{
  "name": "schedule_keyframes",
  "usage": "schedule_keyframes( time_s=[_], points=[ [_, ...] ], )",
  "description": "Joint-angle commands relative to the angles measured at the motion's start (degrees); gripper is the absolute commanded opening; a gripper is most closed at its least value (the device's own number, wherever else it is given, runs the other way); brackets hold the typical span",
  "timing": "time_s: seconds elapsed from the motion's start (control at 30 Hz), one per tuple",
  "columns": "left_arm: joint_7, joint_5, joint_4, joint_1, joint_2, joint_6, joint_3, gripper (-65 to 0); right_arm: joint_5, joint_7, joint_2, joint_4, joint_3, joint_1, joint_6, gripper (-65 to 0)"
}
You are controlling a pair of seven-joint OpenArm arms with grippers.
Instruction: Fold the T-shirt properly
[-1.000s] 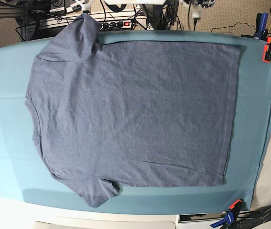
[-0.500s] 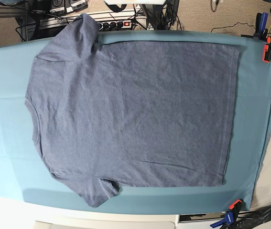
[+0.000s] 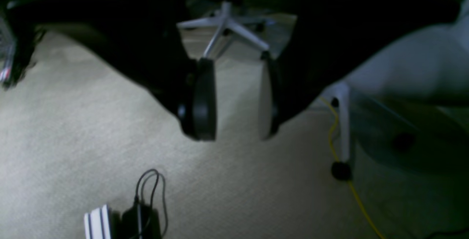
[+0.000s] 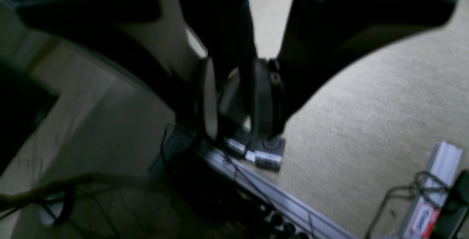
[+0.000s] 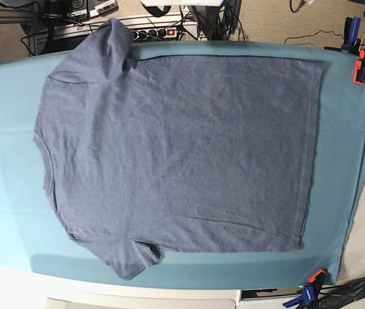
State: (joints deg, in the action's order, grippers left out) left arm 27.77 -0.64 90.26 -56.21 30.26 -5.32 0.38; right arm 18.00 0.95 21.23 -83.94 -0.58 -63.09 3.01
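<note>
The T-shirt (image 5: 176,154) is lying flat and unfolded on the teal table cloth (image 5: 8,180), well away from both grippers. Left gripper (image 3: 234,99) and right gripper (image 4: 234,99) are hanging part-open and empty over carpet, so every fold is waiting.

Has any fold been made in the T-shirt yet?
No: in the base view the T-shirt lies spread flat on the teal cloth, both sleeves out and the hem straight, with no part doubled over.

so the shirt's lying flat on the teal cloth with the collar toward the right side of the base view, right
Not quite. The T-shirt does lie flat on the teal cloth, but the base view shows its collar toward the left side; the straight hem is on the right.
</note>
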Motion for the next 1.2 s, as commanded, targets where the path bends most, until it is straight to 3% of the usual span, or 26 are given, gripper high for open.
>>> schedule_keyframes(
  time_s=[0.0,0.17,0.53,0.63,0.9,1.17],
  points=[
    [0.2,0.3,2.3,-1.5,1.0,0.3,-0.1,-46.6,0.7,-0.6,0.7,-1.9,0.2,-2.2,0.7,-47.8],
    [4.9,2.5,10.1,-4.1,3.6,0.1,-0.1,-46.5,4.6,-0.3,2.3,-7.6,0.2,-6.6,1.7,-47.8],
    [9.4,10.2,24.3,-5.4,14.5,0.4,-0.1,-46.5,17.2,3.6,4.1,-13.1,1.1,-8.5,14.9,-47.8],
    [9.3,11.5,27.7,-5.4,15.1,0.4,-0.2,-46.5,21.4,3.6,4.2,-13.9,2.4,-8.4,19.5,-47.8],
    [9.2,15.1,35.1,-5.4,15.7,1.0,-0.2,-46.5,27.5,3.8,4.2,-15.7,5.3,-7.8,27.3,-47.8],
    [7.2,19.6,37.6,-4.7,16.0,1.0,-0.1,-46.5,33.6,5.8,4.2,-15.8,5.2,-3.6,28.6,-47.8]
  ],
)
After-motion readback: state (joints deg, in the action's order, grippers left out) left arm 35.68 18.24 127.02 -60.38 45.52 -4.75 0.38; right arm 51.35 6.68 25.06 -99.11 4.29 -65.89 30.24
